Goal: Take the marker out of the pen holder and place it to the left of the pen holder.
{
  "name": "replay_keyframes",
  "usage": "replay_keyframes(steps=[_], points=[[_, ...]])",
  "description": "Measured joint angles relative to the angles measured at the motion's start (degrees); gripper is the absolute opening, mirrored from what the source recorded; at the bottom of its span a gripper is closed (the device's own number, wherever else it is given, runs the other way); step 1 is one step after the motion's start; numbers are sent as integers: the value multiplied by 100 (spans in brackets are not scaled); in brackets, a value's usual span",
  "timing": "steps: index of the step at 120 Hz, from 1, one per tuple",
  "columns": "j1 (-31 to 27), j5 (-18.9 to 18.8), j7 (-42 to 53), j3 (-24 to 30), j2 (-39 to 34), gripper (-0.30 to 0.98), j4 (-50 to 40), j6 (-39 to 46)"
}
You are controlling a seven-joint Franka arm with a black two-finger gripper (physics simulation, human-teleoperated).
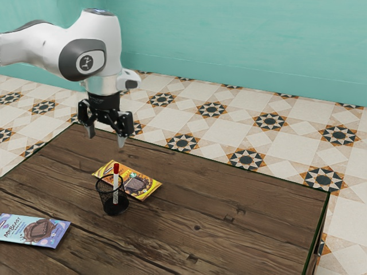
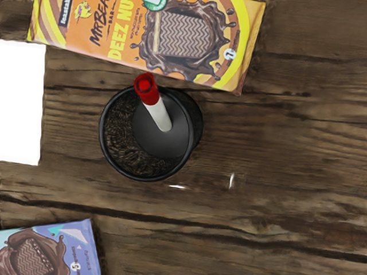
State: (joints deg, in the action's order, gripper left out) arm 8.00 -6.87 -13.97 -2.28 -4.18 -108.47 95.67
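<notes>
Plainly, the largest thing shown is the dark wooden table (image 1: 241, 223), its planks grained and knotted. Above it the white and grey arm (image 1: 86, 54) is seen, with a logo set in an oval on its side; no lettering can be read there. In the exterior view, with the pen holder taken as the clock's centre, the black gripper (image 1: 106, 140) is held at about twelve o'clock, over the table and well apart from the holder. Its jaws are spread wide, and nothing is gripped between them.

At eight o'clock a pale blue and purple chocolate bar (image 1: 35, 230) is laid flat, with "MrBeast" printed on it beside a pictured piece of chocolate. Between one and two o'clock, near the holder, an orange and yellow bar (image 2: 189, 43) is laid; "MrBeast", "Bar" and "Deez Nu" can be read, the last cut off by the picture's edge.

The pen holder (image 1: 106, 197) is a round black mesh cup with a dark rim, stood upright. Inside it the marker (image 2: 164, 119) is still contained: slim, white-barrelled, leaning slightly, with its glossy red cap (image 1: 116, 168) raised above the rim. Its lower barrel is seen through the mesh, speckled with dark.
</notes>
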Motion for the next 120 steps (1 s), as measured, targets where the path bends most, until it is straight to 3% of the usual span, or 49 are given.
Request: replay_keyframes(steps=[25,66,112,120], points=[[-158,104,3,-258,-35,69,-1126,1302],[-538,176,379,-385,990,69,-1183,2892],[-526,318,832,-387,1038,68,-1481,3632],[-527,334,884,-391,1012,55,-1510,3664]])
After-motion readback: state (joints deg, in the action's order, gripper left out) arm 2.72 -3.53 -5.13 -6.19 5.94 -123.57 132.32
